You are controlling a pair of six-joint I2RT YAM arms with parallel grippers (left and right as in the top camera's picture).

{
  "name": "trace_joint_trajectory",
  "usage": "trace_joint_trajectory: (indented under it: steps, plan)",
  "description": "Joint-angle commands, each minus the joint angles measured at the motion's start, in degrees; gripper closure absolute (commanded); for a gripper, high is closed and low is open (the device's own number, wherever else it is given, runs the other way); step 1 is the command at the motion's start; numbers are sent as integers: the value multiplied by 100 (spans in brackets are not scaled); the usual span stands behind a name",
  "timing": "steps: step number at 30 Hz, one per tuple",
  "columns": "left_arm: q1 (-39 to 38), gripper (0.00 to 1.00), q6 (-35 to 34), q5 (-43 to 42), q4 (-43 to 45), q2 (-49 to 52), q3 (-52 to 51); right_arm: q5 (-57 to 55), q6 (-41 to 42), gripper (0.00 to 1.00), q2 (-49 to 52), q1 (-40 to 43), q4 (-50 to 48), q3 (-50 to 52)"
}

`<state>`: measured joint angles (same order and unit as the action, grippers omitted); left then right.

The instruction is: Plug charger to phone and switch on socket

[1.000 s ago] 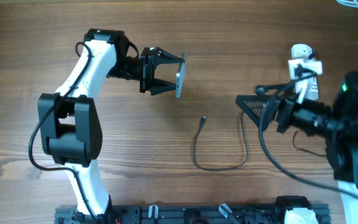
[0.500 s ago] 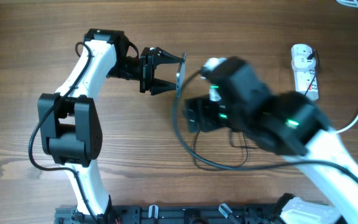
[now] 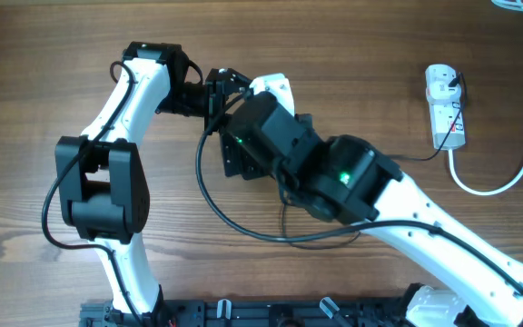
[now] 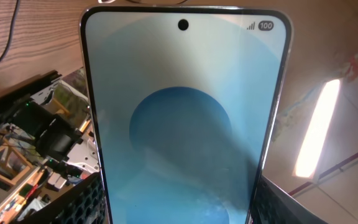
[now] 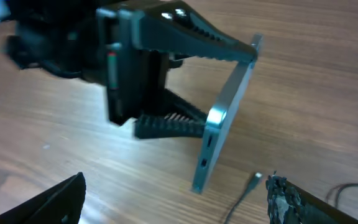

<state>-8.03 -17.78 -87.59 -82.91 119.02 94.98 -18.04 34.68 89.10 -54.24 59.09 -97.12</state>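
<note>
The phone (image 4: 182,118) fills the left wrist view, its pale screen with a darker blue circle facing the camera. My left gripper (image 4: 179,208) is shut on its two long edges and holds it upright above the table. In the right wrist view the phone (image 5: 225,118) shows edge-on, its port facing my right gripper (image 5: 176,199), which is open and empty just in front of it. The charger's connector tip (image 5: 253,182) lies on the wood below the phone's lower corner. The white socket (image 3: 445,107) lies at the far right with a black plug in it. In the overhead view my right arm hides the phone.
The right arm (image 3: 334,177) stretches across the middle of the wooden table. A white lead (image 3: 507,173) curves from the socket to the right edge. A thick black robot cable (image 3: 221,213) loops below the arm. A black rail (image 3: 271,313) runs along the front edge.
My right arm has swung from the right side, near the socket, across the table to the held phone. The left arm and phone have not moved.
</note>
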Motion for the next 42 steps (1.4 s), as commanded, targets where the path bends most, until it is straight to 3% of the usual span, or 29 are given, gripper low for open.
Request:
trace_joint_trajectory:
  steps: [1,11,14,16,24,30,42]
  plan:
    - [-11,42,114,-258,-2,-214,-4,-964,361,5,400,-24,66,-129]
    - [-11,43,111,-258,-2,-214,-4,-1626,780,5,446,-24,138,-101]
    - [-11,43,111,-258,-4,-214,-4,-1622,787,20,448,-24,125,-101]
    - [-11,43,111,-258,-4,-214,-4,-1622,787,24,452,-24,138,-101]
    - [-11,43,111,-238,11,-214,-4,-1340,901,24,599,-24,94,-101]
    - [-11,42,109,-238,240,-214,-4,-1154,901,38,634,-22,24,-101]
    - [-11,44,83,-240,234,-214,-4,-1593,1202,41,826,-22,-26,-101]
